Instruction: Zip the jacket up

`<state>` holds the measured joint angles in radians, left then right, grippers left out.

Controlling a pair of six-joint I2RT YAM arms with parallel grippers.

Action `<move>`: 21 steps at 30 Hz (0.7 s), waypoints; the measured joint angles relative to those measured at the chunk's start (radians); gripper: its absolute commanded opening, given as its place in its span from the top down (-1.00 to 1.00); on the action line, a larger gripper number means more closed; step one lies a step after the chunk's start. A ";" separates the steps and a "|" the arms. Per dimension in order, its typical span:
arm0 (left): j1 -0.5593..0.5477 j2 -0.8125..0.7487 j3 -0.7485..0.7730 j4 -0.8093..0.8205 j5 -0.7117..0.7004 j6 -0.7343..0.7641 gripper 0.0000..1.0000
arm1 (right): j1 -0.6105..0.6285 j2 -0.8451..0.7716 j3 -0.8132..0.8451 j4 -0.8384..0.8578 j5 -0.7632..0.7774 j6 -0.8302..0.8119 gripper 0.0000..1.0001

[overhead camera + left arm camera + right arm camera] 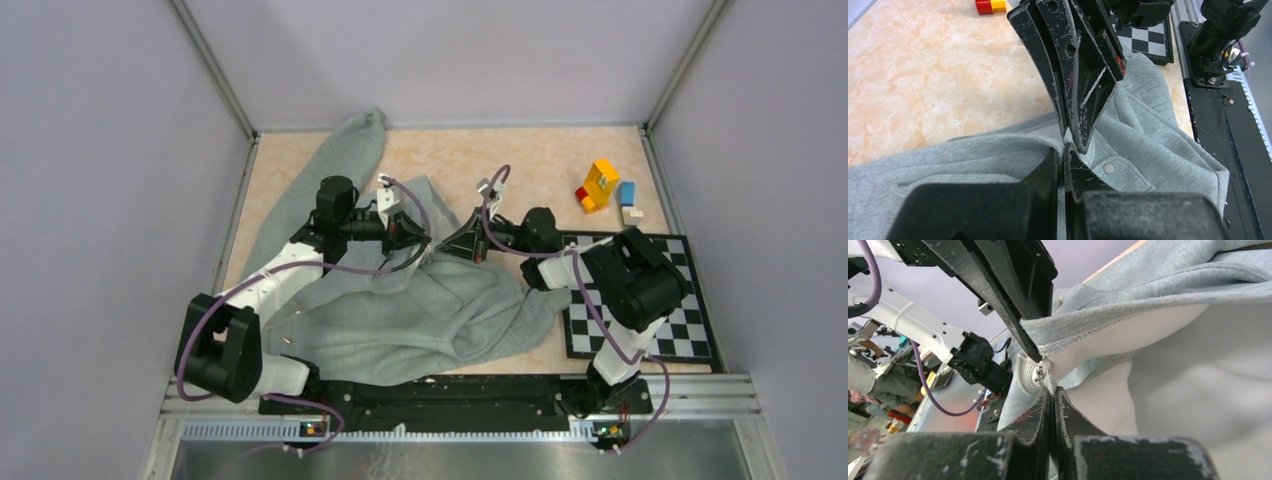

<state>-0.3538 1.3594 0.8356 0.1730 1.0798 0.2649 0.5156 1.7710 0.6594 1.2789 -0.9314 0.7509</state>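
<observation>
The light grey jacket [400, 320] lies rumpled from the back left to the table's middle. My left gripper [408, 232] and right gripper [458, 240] meet tip to tip over its upper edge. In the left wrist view the left gripper [1065, 150] is shut on a fold of the jacket [1158, 135], with the right gripper's fingers [1083, 85] pointing down at it. In the right wrist view the right gripper [1053, 390] is shut on the jacket's edge, just below the metal zipper slider [1041, 372]. The white lining [1198, 390] shows, lifted.
A black-and-white chessboard [640, 300] lies at the right, partly under the right arm. Yellow and red toy bricks [598, 185] and a blue and white block [628, 200] stand behind it. A black base rail [440, 395] runs along the near edge. Walls close in three sides.
</observation>
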 measured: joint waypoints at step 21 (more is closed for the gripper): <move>-0.003 -0.155 0.077 -0.134 -0.409 -0.475 -0.87 | 0.026 -0.016 0.013 -0.103 0.060 -0.073 1.00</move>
<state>-0.3565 1.2045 0.9123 0.0391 0.6704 -0.2096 0.5411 1.7550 0.6724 1.1759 -0.8715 0.6777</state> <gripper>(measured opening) 0.949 0.011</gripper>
